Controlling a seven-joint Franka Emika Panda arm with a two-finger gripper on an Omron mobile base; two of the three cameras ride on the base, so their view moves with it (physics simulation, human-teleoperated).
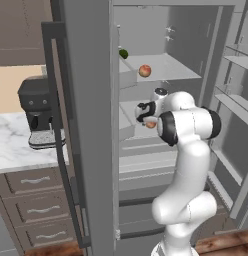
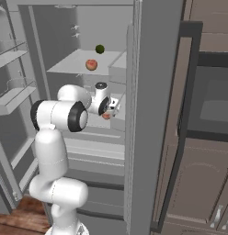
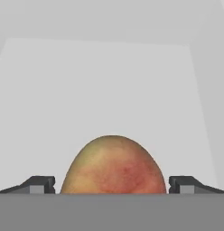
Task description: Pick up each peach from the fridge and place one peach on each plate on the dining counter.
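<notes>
With the arm reaching into the open fridge [image 1: 196,30], end effector [image 3: 112,189] sits at the middle shelf, jaws spread to either side of a peach [image 3: 113,164]. Fingertips [image 3: 39,184] flank the fruit left and right with narrow gaps; contact not evident, so open and not yet gripping. Peach dead centre between the jaws, straight ahead along the approach axis, resting on the pale shelf floor. No clear long axis: near round, slightly taller than wide in the hand view. Same peach [image 1: 151,124] just visible below the wrist in the left base view. Second peach [image 1: 144,70] one shelf up, well apart, near a small dark green item [image 1: 124,53]. Judgement: closing straight in should suffice; roll-out risk if squeezed off-centre.
</notes>
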